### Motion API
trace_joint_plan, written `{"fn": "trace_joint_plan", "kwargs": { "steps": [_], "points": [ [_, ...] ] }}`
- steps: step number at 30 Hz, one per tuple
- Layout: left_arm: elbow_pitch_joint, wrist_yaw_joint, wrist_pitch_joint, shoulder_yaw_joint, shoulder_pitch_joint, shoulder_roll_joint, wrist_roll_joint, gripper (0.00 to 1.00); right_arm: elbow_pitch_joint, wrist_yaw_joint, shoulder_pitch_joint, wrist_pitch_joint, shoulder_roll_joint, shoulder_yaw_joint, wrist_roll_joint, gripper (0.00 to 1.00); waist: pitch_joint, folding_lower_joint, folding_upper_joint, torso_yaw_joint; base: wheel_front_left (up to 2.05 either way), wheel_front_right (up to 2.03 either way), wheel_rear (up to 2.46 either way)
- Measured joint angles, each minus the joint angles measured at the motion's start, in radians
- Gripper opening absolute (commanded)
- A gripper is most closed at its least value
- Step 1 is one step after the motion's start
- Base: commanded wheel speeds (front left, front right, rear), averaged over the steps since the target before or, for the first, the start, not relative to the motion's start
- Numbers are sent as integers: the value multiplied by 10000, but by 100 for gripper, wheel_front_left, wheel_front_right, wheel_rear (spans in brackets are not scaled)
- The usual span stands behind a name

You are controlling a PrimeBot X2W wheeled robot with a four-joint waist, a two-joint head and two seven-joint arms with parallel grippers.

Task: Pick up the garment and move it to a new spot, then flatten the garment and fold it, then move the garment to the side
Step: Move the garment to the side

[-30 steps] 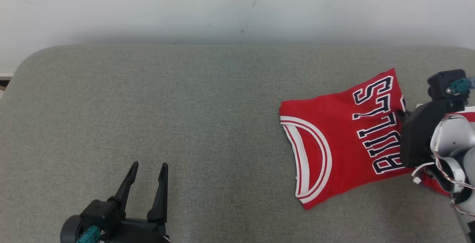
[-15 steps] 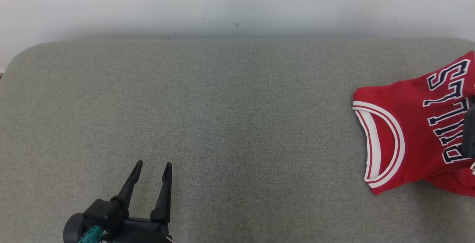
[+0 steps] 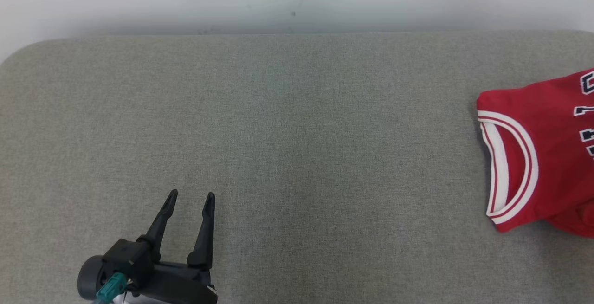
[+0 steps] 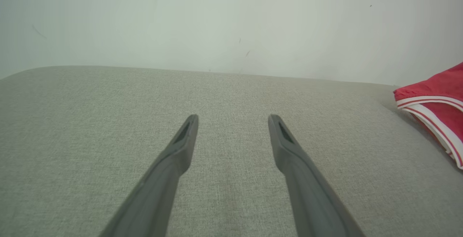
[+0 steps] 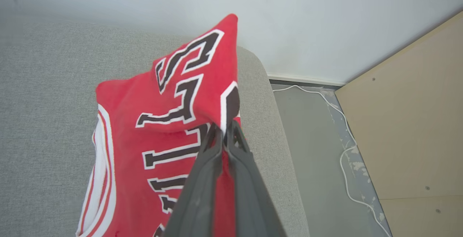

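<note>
A: What stage is shown?
B: The folded red jersey (image 3: 533, 164) lies at the right edge of the grey cushion (image 3: 278, 132), toward its far corner. Folding looks done, the move aside looks in hand, and release is left.
A: And the grippers?
B: Right gripper (image 5: 224, 130): fingers together, clamped on the jersey's edge beside the lettering. Left gripper (image 3: 191, 194): fingers wide apart, holding nothing, over the cushion's near left part
</note>
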Motion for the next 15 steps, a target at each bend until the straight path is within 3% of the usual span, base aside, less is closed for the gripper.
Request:
{"fn": "trace_joint_plan", "kwargs": {
  "steps": [14,15],
  "points": [
    [-161,-81,119,-52,-298,100,19,100,0,0,372,-318,-558,-274,-740,0,522,0,0,13,0,0,0],
    [-171,-82,128,-58,-346,100,19,100,56,0,407,-320,-552,-272,-794,21,566,0,0,15,0,0,0]
  ]
}}
